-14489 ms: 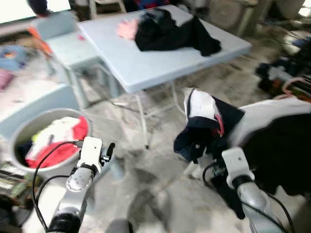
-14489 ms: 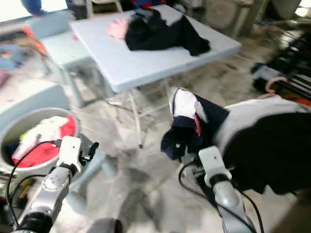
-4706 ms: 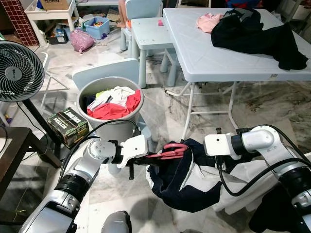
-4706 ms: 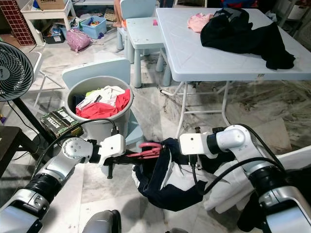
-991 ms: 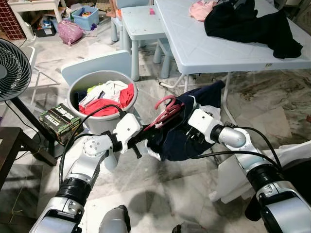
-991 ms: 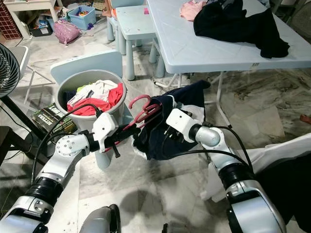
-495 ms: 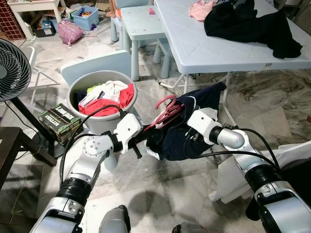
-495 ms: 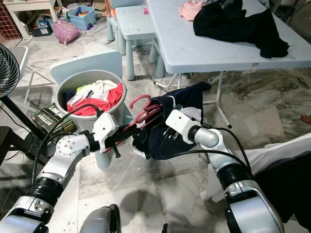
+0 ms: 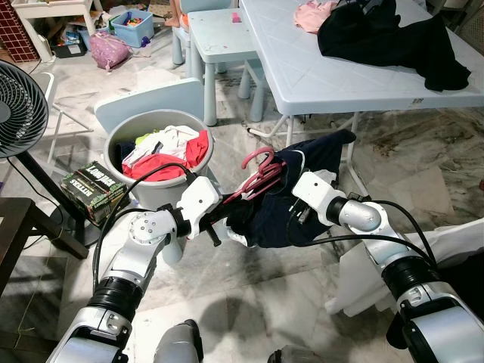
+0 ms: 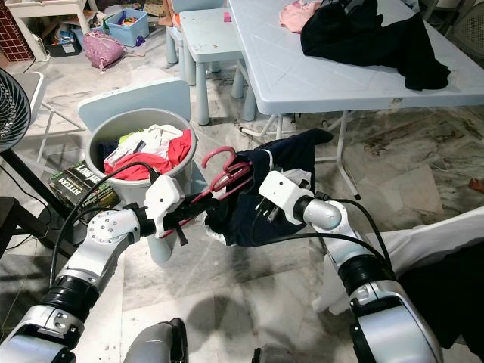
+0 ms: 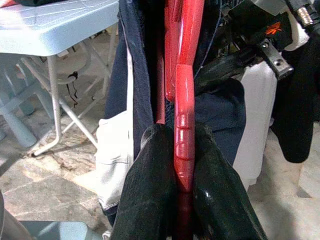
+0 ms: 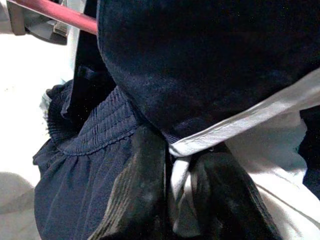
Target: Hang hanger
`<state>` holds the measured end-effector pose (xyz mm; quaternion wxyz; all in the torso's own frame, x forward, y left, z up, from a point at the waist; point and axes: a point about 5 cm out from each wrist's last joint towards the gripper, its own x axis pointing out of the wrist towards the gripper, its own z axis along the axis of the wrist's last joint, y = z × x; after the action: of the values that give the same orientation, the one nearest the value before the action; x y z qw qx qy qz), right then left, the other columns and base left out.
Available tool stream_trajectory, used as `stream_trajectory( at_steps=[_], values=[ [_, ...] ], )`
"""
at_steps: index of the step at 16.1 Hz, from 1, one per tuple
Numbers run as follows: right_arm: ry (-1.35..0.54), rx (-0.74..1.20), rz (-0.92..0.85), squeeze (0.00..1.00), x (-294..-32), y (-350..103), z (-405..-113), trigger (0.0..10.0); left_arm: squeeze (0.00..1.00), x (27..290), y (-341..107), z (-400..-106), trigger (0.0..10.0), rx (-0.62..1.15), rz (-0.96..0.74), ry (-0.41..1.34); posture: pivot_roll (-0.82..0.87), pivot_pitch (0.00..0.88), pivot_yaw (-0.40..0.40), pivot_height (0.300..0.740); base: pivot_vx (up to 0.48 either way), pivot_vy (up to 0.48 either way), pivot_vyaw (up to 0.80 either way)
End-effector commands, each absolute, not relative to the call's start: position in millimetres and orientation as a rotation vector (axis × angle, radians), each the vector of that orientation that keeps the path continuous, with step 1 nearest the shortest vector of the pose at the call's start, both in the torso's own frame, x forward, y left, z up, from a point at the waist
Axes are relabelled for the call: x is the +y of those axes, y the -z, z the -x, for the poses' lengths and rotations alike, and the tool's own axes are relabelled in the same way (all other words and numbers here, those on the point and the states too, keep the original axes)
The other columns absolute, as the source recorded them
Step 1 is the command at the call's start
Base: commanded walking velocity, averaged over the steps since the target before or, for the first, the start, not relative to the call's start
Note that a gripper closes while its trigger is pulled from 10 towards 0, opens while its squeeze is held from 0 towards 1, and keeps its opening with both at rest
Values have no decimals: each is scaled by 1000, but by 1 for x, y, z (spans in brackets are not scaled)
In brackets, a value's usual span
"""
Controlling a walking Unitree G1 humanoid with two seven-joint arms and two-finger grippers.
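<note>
A red hanger (image 9: 255, 172) points up and away from me, its hook above a navy and white garment (image 9: 265, 223). My left gripper (image 9: 224, 206) is shut on the hanger's lower end; in the left wrist view the red bar (image 11: 183, 125) sits pinched between the black fingers (image 11: 150, 190). My right gripper (image 9: 293, 218) comes in from the right and is shut on the garment, clamping a white hem (image 12: 175, 172) between its fingers, with the navy cloth (image 12: 200, 65) bunched over them. The garment hangs draped around the hanger between both grippers.
A grey laundry bin (image 9: 119, 144) full of clothes stands just behind my left arm, a box (image 9: 94, 189) beside it. A pale blue folding table (image 9: 325, 79) with black clothes (image 9: 386, 38) stands ahead on the right. A fan (image 9: 19, 110) is at the left, white cloth (image 9: 363, 276) at lower right.
Since 4.7 s ago only my left gripper has risen, and the hanger now tilts hook-up. Over the last second almost nothing has moved.
</note>
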<state>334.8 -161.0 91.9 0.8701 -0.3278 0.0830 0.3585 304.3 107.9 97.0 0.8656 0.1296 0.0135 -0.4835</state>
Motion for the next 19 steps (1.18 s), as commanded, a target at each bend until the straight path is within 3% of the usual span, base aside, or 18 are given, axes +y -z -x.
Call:
stream_trajectory(
  at_steps=[1, 10, 13, 17, 19],
  values=[
    [-749, 196, 685, 0, -164, -91, -335, 0, 0, 103, -114, -307, 0, -60, -279, 1020, -50, 88, -21, 740, 0, 0, 0],
    [-473, 118, 215, 0, -181, -110, -352, 0, 0, 105, -106, -302, 0, -58, -269, 993, -51, 46, -16, 740, 0, 0, 0],
    [-267, -100, 29, 0, -194, -146, -363, 0, 0, 117, -93, -304, 0, 5, -340, 871, -57, 51, -15, 740, 0, 0, 0],
    [-137, -217, -24, 0, -206, -177, -371, 0, 0, 138, -78, -307, 0, 121, -401, 778, -56, 56, -18, 740, 0, 0, 0],
    [62, -244, -49, 0, -225, -199, -381, 0, 0, 140, -75, -307, 0, 146, -407, 770, -57, 59, -20, 740, 0, 0, 0]
  ],
)
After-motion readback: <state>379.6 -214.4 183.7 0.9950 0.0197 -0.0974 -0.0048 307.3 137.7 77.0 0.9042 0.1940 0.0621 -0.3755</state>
